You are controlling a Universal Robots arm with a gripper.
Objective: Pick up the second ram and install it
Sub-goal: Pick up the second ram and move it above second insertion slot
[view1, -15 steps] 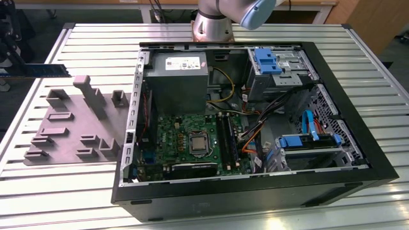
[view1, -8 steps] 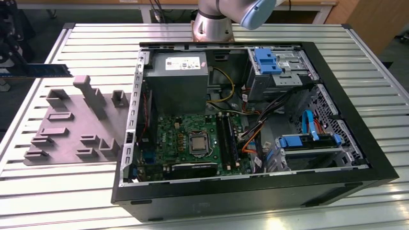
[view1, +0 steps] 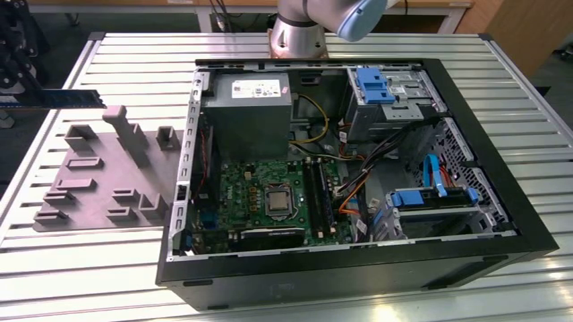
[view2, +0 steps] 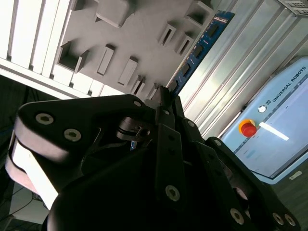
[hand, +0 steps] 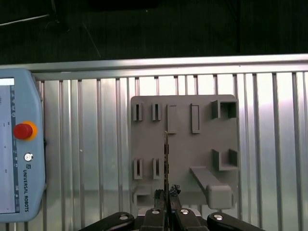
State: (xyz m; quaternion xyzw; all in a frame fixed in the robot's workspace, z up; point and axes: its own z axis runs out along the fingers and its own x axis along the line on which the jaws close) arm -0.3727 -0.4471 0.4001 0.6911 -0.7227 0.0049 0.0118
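Note:
The second ram is a thin dark stick held in the air over the far corner of the grey fixture plate, at the exterior view's left. My gripper is shut on one end of it. In the second wrist view the stick juts out from the closed fingers. In the first wrist view the ram shows edge-on above the plate, clamped by the gripper. The motherboard's black slots lie inside the open computer case.
The open black computer case fills the middle of the slatted metal table, with a power supply, drive bays and cables inside. A teach pendant lies beside the fixture plate. The arm's base stands behind the case.

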